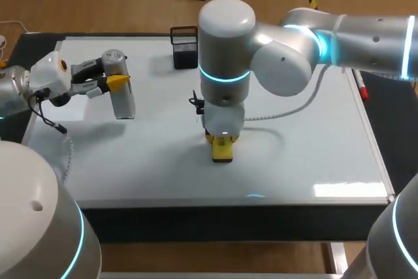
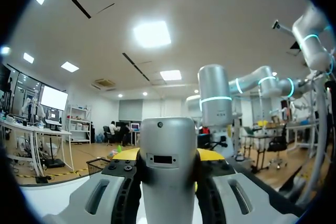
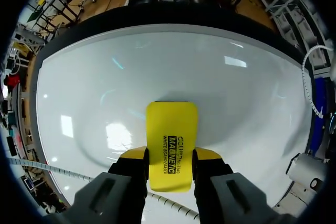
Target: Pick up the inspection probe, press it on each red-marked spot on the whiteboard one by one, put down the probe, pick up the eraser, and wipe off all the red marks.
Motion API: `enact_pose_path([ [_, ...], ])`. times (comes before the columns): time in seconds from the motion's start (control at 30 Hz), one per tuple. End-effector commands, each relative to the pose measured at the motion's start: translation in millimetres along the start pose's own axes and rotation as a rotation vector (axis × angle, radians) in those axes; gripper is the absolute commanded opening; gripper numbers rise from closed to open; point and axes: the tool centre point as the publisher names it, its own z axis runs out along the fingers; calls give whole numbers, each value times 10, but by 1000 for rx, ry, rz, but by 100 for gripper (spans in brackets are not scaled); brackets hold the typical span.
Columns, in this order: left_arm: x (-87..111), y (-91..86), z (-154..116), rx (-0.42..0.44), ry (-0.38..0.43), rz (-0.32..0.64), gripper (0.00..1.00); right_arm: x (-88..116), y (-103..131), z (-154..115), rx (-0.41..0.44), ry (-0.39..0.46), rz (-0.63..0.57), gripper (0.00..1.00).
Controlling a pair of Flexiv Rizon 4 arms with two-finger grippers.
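The grey inspection probe [image 1: 121, 93] hangs over the left part of the whiteboard [image 1: 300, 161], and my left gripper [image 1: 116, 83] is shut on it from the side. In the left wrist view the probe [image 2: 168, 171] fills the gap of the left gripper [image 2: 168, 156], with a yellow fingertip [image 2: 211, 155] showing on either side. At the board's middle my right gripper [image 1: 222, 140] points straight down, shut on the yellow eraser [image 1: 223, 151]. In the right wrist view the eraser [image 3: 171, 140] rests flat on the whiteboard [image 3: 105, 77], clamped by the right gripper [image 3: 169, 156]. I see no red marks on the board.
A black mesh pen holder [image 1: 185, 47] stands at the board's far edge, just behind my right arm. A red marker [image 1: 361, 86] lies along the board's right rim. A white coiled cable [image 1: 287, 112] trails over the board from my right arm.
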Motion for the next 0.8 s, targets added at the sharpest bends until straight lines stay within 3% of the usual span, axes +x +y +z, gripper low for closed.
enact_pose_path([
  [0.03,6,-13,4,-1,-2,0,0,229,13,31,13,-12,9,0],
  [0.43,6,-13,4,-1,-2,0,0,366,-22,-26,27,-13,13,0],
  [0.8,6,-13,4,-1,-2,0,0,472,-198,-358,16,7,-53,0],
])
